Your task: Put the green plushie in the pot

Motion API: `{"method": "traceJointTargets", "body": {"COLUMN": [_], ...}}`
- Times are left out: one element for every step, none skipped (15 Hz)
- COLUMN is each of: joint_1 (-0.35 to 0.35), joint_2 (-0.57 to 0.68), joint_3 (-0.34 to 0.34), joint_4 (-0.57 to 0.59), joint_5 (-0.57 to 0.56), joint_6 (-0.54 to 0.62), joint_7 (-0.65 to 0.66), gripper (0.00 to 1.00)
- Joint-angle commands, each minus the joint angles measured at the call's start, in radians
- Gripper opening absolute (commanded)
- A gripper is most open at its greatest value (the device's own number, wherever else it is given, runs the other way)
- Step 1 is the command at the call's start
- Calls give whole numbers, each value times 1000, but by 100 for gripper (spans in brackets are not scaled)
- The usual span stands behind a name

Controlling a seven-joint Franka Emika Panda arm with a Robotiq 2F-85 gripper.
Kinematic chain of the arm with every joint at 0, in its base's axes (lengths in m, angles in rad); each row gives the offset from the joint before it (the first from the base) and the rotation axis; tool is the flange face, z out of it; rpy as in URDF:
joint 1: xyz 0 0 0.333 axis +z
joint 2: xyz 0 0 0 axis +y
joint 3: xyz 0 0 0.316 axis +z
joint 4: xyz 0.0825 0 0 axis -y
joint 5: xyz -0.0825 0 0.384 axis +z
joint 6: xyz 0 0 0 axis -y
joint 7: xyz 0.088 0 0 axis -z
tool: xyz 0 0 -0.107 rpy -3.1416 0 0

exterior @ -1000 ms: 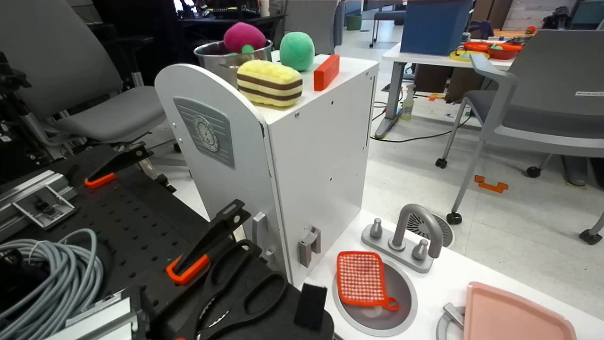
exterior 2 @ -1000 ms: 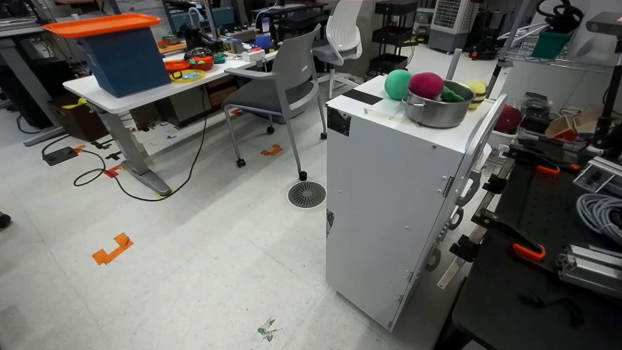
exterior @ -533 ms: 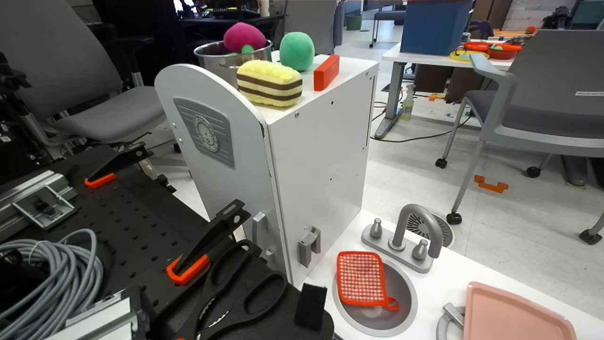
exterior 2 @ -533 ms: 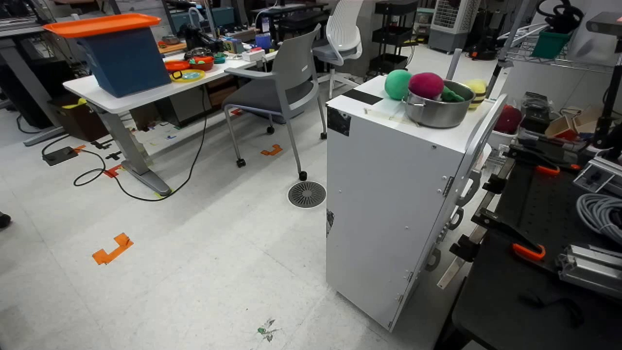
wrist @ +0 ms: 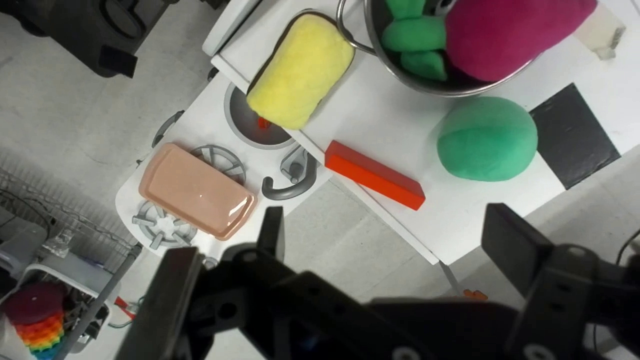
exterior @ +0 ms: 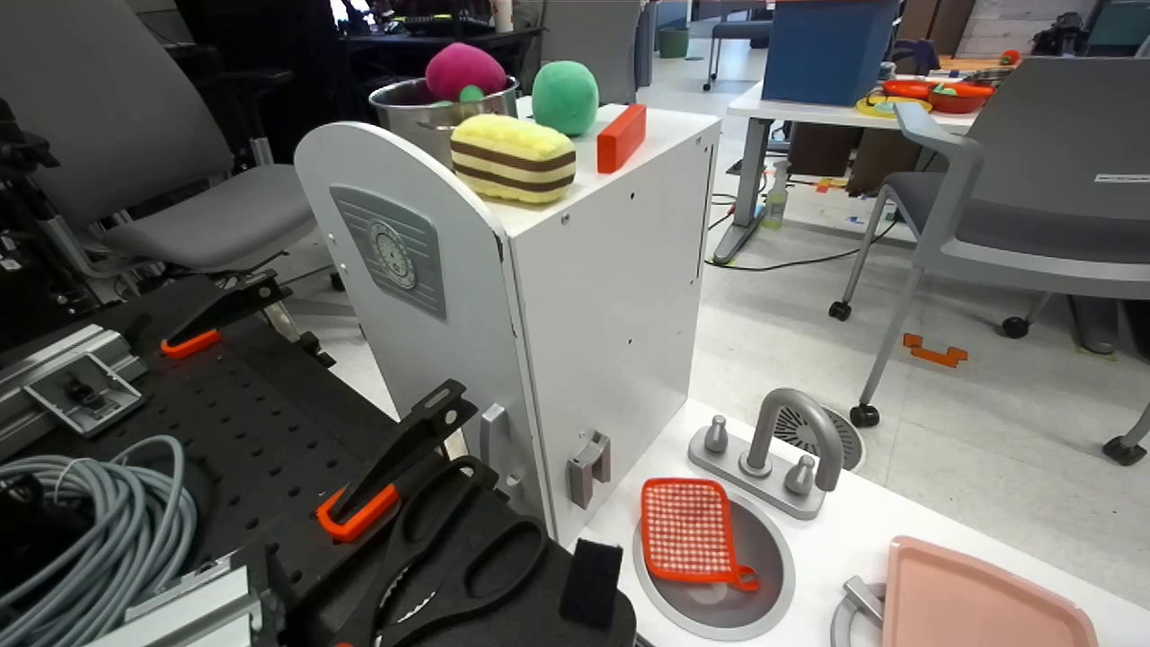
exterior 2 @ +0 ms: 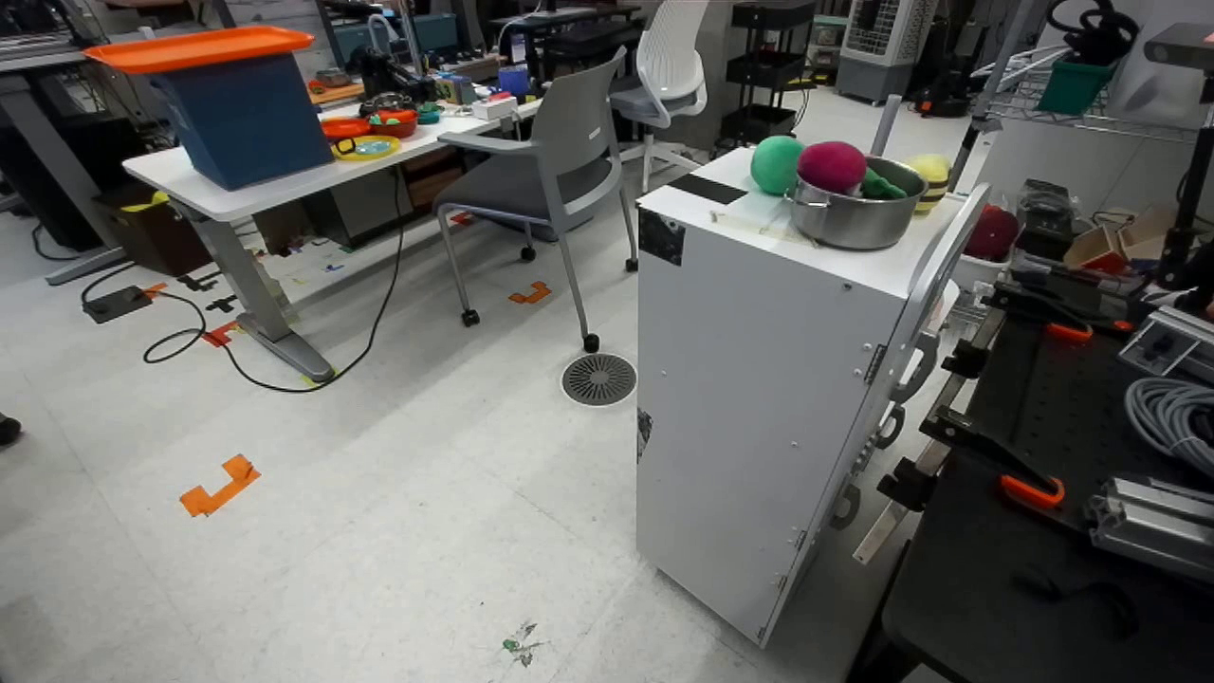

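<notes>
Pale floor (exterior 2: 398, 474) and a grey chair (exterior 2: 573, 133) lie beyond the white desk (wrist: 385, 115), on which the green plushie (wrist: 487, 140) sits just beside the steel pot (exterior 2: 854, 226), outside its rim; whether the two touch I cannot tell. The plushie is a round ball with a plush-looking skin, so I judge it light, soft and hard to damage, with enough nap not to slip, though its shape could let it roll at an off-centre nudge. The best hold seems to be from above, across its widest girth, closing along the line between the dark patch (wrist: 575, 137) and the red block (wrist: 375, 175), since the side next to the pot leaves little or no room. A gentle squeeze should do, as the filling will likely give before it firms up. Inside the pot, a magenta plush (wrist: 505, 40) with green leaves takes up much of the space, so the ball may have to rest on top of it. As for the pincer (wrist: 389, 227), the wrist view shows its jaws spread wide, with no object between the pads (wrist: 512, 245) and none touching them; the opening looks ample for the ball. Its present turn looks about right for that hold too, though both exterior views lack it, so how high it hangs over the desk I cannot tell.
</notes>
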Motion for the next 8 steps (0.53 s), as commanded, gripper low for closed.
{"method": "traceJointTargets", "body": {"joint_1": [15,16,18,20,23,26,31,37], "joint_2": [39,46,53,60,68,75,79,80], "joint_3": [-14,-14,-14,-14,-13,-12,-10,-7], "joint_4": [64,81,99,117,137,154,170,181], "joint_5": [56,63,67,65,63,63,77,99], "joint_6": [-2,-6,-11,-14,-19,-21,-22,-23], "joint_7": [-14,-17,-20,-19,-20,-19,-32,-54], "gripper": [100,100,100,100,100,100,100,100]}}
